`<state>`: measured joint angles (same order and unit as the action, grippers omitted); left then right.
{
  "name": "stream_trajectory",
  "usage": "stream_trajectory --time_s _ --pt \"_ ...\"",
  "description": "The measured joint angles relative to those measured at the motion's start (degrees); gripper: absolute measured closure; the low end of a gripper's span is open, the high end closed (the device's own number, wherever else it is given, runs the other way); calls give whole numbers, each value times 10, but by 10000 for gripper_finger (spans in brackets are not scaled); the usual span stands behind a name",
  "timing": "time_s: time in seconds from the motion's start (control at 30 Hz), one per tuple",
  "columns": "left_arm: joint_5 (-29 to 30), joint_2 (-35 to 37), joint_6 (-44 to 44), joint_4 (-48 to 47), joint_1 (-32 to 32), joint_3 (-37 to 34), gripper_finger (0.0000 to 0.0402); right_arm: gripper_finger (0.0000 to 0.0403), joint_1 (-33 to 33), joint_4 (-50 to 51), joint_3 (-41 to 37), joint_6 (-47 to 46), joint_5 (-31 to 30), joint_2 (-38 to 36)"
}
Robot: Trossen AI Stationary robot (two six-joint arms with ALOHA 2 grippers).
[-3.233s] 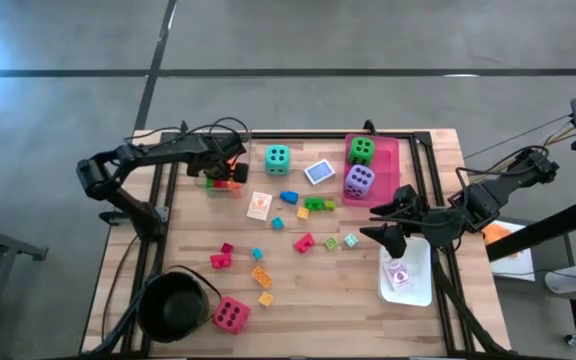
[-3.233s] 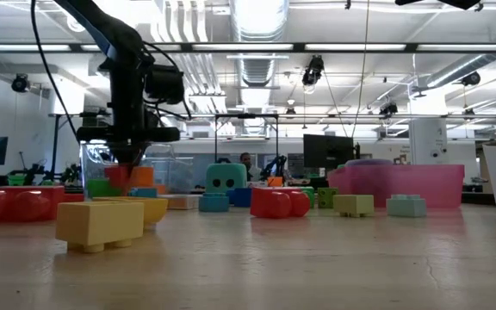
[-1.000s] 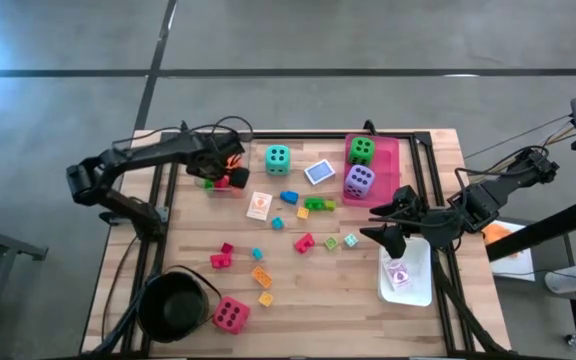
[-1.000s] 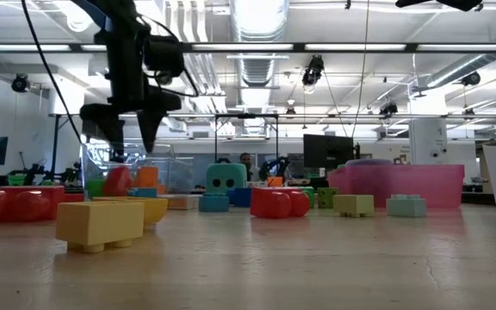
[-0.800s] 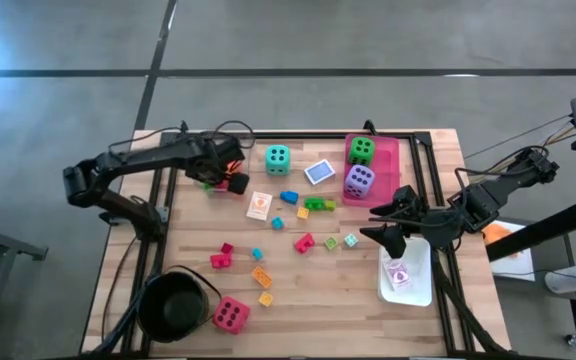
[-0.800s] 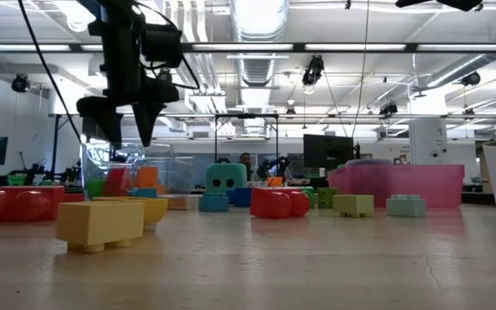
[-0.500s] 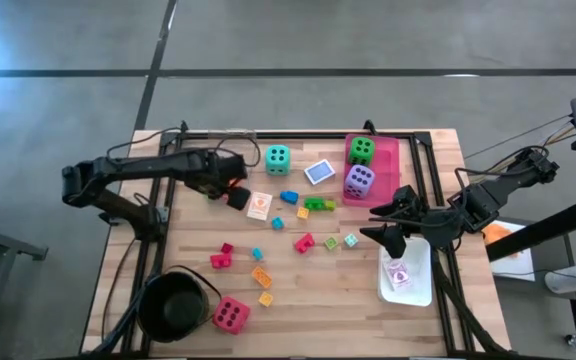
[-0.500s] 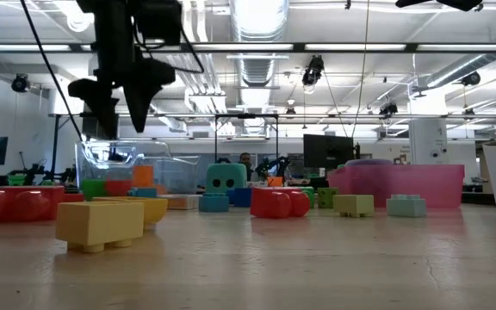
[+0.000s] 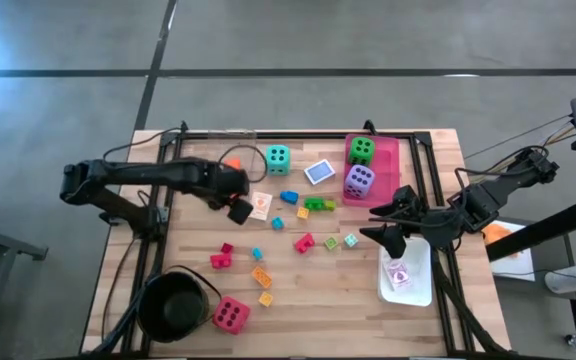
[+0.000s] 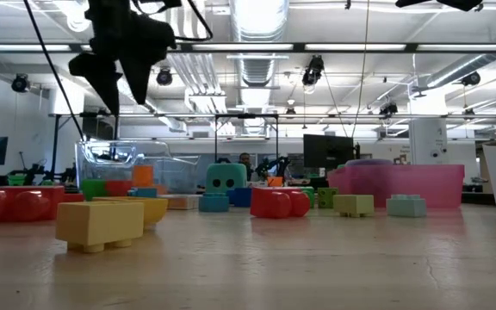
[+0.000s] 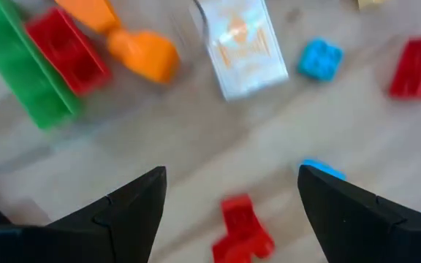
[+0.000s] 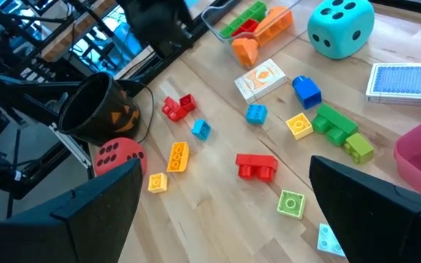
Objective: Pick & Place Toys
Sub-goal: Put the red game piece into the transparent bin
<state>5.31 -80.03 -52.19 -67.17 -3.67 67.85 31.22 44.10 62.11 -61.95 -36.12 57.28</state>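
My left gripper hangs spread and empty above bare wood beside the orange card; blocks crowd rightward. Right gripper waits, spread.

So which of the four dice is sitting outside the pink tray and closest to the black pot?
The pink-red die, right beside the black pot. The teal die lies farther off; the green die and purple die sit in the pink tray.

Two dark jointed arms trailing thin black cables.
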Motion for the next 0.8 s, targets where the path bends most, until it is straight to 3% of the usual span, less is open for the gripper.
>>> stream_trajectory --time_s 0.37,0.5,0.8 --pt "-9 -3 -153 39 132 -68 88 18 0 0 0 4 0 20" --pt "-23 -4 -202 105 143 -119 88 18 0 -1 0 2 1 26" --pt "-41 -3 -213 195 143 -207 88 18 0 -17 0 0 1 24"
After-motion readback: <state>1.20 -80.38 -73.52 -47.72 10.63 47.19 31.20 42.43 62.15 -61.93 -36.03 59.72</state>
